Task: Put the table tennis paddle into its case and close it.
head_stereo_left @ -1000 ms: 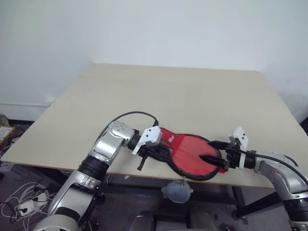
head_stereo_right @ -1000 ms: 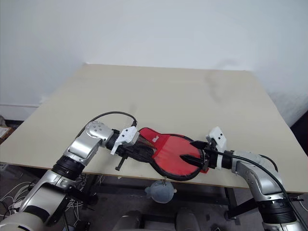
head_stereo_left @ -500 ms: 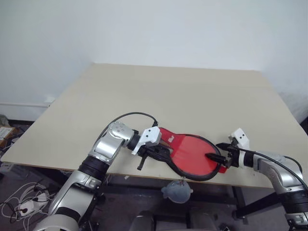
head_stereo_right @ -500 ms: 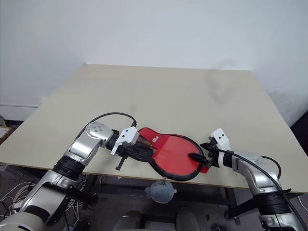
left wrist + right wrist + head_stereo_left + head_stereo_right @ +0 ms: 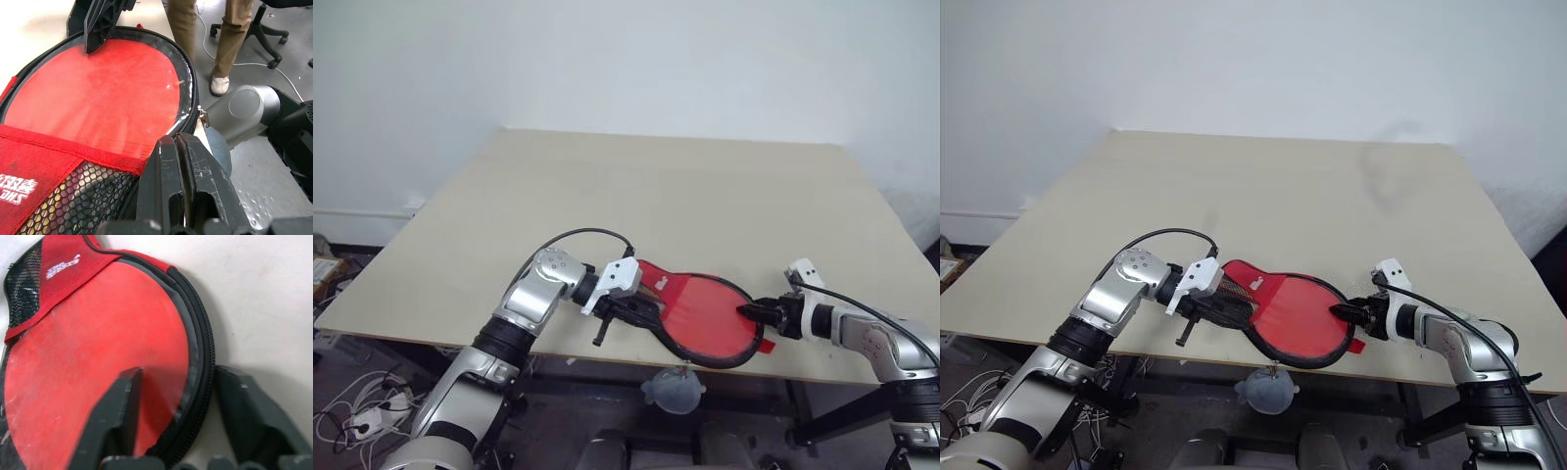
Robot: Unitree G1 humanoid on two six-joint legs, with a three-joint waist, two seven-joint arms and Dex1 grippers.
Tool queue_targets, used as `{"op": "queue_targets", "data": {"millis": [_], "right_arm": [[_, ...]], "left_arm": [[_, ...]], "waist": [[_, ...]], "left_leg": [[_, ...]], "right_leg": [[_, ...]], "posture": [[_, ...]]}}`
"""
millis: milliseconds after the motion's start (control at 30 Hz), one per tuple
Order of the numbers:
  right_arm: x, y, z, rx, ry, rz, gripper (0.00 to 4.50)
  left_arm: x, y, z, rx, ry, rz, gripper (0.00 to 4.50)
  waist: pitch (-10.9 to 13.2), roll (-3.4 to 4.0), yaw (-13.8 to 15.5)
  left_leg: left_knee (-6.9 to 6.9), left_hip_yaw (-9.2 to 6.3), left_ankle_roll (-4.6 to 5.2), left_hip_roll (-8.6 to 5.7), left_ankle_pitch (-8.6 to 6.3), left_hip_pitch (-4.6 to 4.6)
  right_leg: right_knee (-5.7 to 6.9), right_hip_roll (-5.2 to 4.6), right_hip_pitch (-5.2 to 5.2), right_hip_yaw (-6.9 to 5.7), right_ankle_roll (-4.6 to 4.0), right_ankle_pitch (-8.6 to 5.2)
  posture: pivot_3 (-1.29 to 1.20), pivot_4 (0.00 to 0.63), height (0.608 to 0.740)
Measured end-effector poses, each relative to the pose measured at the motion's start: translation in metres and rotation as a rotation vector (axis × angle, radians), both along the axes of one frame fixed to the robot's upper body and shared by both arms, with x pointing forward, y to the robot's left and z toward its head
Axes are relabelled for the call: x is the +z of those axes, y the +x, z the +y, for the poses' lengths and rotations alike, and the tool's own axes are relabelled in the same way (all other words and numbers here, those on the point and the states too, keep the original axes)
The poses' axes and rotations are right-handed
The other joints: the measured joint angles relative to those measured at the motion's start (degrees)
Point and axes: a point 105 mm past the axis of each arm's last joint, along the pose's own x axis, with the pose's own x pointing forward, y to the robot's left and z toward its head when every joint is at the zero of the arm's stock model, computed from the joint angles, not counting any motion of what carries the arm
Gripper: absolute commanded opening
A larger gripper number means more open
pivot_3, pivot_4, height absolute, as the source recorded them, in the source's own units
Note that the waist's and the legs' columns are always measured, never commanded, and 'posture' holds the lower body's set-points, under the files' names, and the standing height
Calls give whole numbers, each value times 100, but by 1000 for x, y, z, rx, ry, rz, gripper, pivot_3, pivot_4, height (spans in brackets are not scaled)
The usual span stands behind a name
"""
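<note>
1. Since the earlier frame, our right end effector (image 5: 751, 311) has dropped from above the red face to the round end of the case (image 5: 705, 323), and its fingers have drawn in from a wide spread.
2. That right end effector now straddles the case's black zip rim: in the right wrist view one finger (image 5: 115, 426) lies over the clear window and the other sits just outside the rim on the desk (image 5: 705, 196). The gap is partly closed; we cannot tell whether it has yet pinched the rim.
3. Our left end effector (image 5: 631, 311) is clamped on the handle end of the case, where the mesh and red fabric panel lie, and has not shifted.
4. The table tennis paddle (image 5: 98, 98) is inside the case, its red face showing through the clear plastic, at the desk's near edge between the two arms.
5. Insertion appears done. We judge closing as outstanding: we cannot tell how far the zip is run, and a small metal pull (image 5: 201, 116) hangs at the rim near the left fingers.
6. Beyond the desk, a person's legs (image 5: 230, 39) and a chair base (image 5: 259, 29) stand on the floor.
</note>
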Motion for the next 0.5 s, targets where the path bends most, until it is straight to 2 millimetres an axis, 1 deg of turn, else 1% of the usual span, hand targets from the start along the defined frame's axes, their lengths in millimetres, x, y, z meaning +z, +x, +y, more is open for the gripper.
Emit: {"op": "queue_targets", "data": {"millis": [100,233,500], "right_arm": [[1,0,-1,-16,10,4,785],[2,1,-2,-32,19,5,42],[1,9,0,-53,30,6,17]], "left_arm": [[0,0,0,1,0,-1,0],[0,1,0,6,-1,-4,0],[0,1,-2,4,-4,-9,0]], "waist": [[0,0,-1],[0,0,-5],[-1,-1,-40]], "left_leg": [[1,0,0,0,0,0],[1,0,0,1,0,2],[3,4,8,5,6,10]], "right_leg": [[0,0,1,0,0,0],[0,0,1,1,0,0],[2,3,4,1,0,0]], "posture": [[0,0,740],[0,0,740],[0,0,740]]}}
